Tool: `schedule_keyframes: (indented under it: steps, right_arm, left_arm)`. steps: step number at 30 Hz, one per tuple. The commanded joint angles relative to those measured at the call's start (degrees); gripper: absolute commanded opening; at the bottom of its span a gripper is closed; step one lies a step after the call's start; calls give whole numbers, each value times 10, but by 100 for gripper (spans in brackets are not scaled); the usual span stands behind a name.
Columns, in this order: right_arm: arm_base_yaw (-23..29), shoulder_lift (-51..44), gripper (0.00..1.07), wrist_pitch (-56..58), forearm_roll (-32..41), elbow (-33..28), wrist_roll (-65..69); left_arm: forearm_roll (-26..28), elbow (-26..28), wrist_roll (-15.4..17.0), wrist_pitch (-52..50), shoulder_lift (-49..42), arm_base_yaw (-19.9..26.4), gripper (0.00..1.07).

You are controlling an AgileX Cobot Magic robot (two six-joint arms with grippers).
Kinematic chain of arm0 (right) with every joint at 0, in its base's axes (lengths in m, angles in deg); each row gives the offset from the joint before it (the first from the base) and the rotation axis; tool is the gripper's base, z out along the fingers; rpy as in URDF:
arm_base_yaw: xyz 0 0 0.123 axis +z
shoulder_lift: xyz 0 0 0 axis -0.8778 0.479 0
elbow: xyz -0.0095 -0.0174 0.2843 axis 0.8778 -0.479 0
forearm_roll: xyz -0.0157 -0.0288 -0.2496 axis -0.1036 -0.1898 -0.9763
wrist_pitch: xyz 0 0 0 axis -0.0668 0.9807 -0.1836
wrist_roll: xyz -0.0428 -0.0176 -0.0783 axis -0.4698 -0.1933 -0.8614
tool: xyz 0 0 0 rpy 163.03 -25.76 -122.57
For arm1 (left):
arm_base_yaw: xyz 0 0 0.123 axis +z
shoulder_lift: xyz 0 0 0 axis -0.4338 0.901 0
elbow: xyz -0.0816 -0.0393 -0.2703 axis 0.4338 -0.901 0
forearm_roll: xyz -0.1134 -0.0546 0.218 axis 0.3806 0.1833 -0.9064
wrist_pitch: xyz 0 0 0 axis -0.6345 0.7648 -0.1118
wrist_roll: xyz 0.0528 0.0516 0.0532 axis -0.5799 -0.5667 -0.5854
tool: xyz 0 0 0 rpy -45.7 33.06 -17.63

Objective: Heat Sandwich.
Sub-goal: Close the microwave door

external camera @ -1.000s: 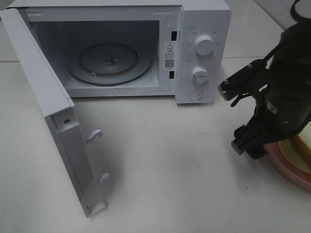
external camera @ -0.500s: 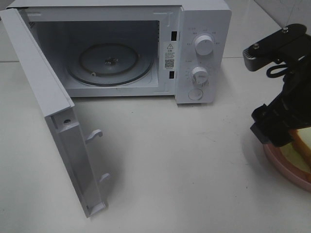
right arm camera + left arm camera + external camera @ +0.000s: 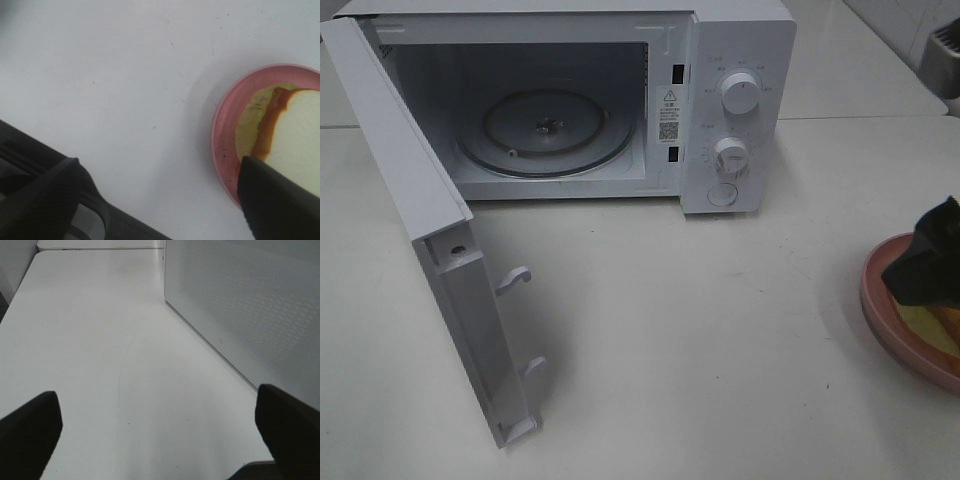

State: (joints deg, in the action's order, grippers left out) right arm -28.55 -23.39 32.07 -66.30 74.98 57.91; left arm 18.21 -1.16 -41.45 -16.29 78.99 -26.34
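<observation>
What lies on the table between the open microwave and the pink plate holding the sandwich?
Only bare table between microwave and pink plate, per the exterior high view.

- Right gripper (image 3: 160,200) hanging at the rim of the pink plate (image 3: 225,125), jaws spread wide, nothing between them.
- One dark fingertip (image 3: 280,200) over the plate, overlapping the sandwich (image 3: 300,135); whether touching it cannot be told. The other fingertip (image 3: 40,200) well off the plate, over bare table.
- Seen from above only as a dark shape (image 3: 930,255) over the plate at the frame's edge.
- Left gripper (image 3: 160,440) set beside the microwave door (image 3: 250,305), jaws spread wide and empty, both fingertips (image 3: 30,430) clear of the door.
</observation>
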Motion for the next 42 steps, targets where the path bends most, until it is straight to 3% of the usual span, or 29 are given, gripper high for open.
schedule_keyframes:
  steps: [1,8,14,21,26,30,42]
  right_arm:
    - [0,-39,77,22,30,0,-32]
    - [0,-108,77,45,41,-7,-41]
    - [0,-211,76,37,42,-62,-40]
    - [-11,-260,76,34,46,-104,-22]
    - [-66,-294,76,14,62,-128,-21]
    - [-140,-354,76,-14,103,-156,-38]
    - [-257,-456,76,3,112,-158,-48]
  left_arm:
    - [4,-1,1,-2,-9,1,98]
    - [4,-1,1,-2,-9,1,98]
    - [4,-1,1,-2,-9,1,98]
    - [4,-1,1,-2,-9,1,98]
    - [4,-1,1,-2,-9,1,98]
    - [4,-1,1,-2,-9,1,98]
    - [4,-1,1,-2,-9,1,98]
